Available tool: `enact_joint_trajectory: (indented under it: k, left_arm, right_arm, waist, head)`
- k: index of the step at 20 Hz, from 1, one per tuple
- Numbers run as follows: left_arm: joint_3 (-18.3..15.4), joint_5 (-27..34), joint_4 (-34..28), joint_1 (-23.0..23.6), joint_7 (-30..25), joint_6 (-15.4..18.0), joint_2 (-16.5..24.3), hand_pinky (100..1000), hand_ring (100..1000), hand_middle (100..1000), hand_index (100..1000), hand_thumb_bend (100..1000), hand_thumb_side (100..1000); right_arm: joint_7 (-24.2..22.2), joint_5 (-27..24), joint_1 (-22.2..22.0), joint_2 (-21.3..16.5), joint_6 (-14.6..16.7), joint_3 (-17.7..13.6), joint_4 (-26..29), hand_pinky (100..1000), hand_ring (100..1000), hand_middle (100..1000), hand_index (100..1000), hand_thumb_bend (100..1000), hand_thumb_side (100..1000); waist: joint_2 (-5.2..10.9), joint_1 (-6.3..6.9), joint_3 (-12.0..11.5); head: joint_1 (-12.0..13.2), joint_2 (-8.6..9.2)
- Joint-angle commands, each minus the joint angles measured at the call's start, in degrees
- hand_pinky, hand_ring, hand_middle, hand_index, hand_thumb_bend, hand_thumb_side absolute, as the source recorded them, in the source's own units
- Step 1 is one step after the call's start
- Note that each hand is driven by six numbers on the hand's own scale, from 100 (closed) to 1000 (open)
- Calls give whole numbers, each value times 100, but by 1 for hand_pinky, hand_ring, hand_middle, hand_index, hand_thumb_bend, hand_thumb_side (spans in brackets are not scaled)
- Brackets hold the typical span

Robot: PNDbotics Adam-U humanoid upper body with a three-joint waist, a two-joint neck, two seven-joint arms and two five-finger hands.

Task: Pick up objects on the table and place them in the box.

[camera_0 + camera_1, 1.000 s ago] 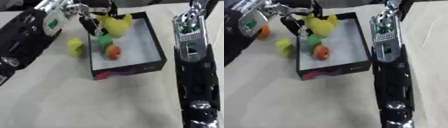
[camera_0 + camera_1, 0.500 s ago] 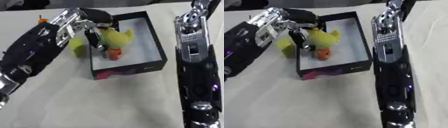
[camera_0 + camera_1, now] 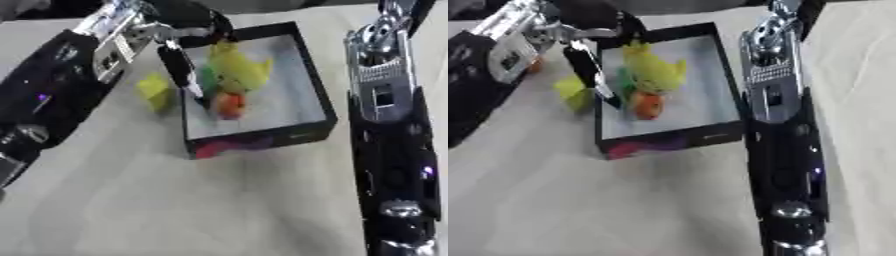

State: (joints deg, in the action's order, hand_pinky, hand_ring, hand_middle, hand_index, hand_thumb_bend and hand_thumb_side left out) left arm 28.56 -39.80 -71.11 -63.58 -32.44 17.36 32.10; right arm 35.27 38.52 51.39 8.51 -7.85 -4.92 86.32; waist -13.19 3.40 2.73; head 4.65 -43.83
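Beige counter (image 3: 131, 200) is filling most of the view, with the black box (image 3: 319, 95) sitting at about 12 o'clock, white floor inside and a pink-purple panel on its near wall. Just dropping into it from the left hand: a yellow duck-shaped toy (image 3: 238, 70), with something green (image 3: 208, 80) already inside, tucked against the duck's 9 o'clock side, and a small orange-red piece (image 3: 230, 103) at the duck's 6 o'clock. One yellow-green block (image 3: 156, 92) is sitting out on the counter, just beside the box's left wall at 9 o'clock. The left hand (image 3: 179, 65) is coming in from 10 o'clock and hanging over that left wall, dark fingers (image 3: 181, 70) pointing down between the block and the toys; they're opening and just letting go of the duck. The right arm (image 3: 385, 125) is running along the 3 o'clock side of the box, and its hand is partly showing at the top of both views. My guess is the block is the next thing to grab. To do it well I'd be pulling the hand clear of the wall first, coming straight down on the block from above, and closing thumb and fingers on opposite faces so the box wall isn't getting pinched along with it. Then lifting high enough to clear the rim before drifting toward 3 o'clock and dropping it on the bare white patch.
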Motion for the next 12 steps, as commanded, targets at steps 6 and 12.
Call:
enact_joint_trajectory:
  k: [6, 12]
  left_arm:
    - [-535, 470, -97, -83, -283, -306, 727, 846, 857, 835, 917, 732, 500]
    - [-866, 552, 65, 270, -504, -656, 1184, 842, 854, 831, 908, 729, 478]
  right_arm:
    - [33, 11, 128, -64, -50, -52, 10, 899, 777, 790, 885, 100, 603]
    - [71, -24, 125, -99, -74, -90, 15, 900, 777, 790, 886, 100, 602]
  waist:
    - [108, -82, -138]
    - [109, -112, -197]
  head:
    - [-163, -29]
    - [-394, -29]
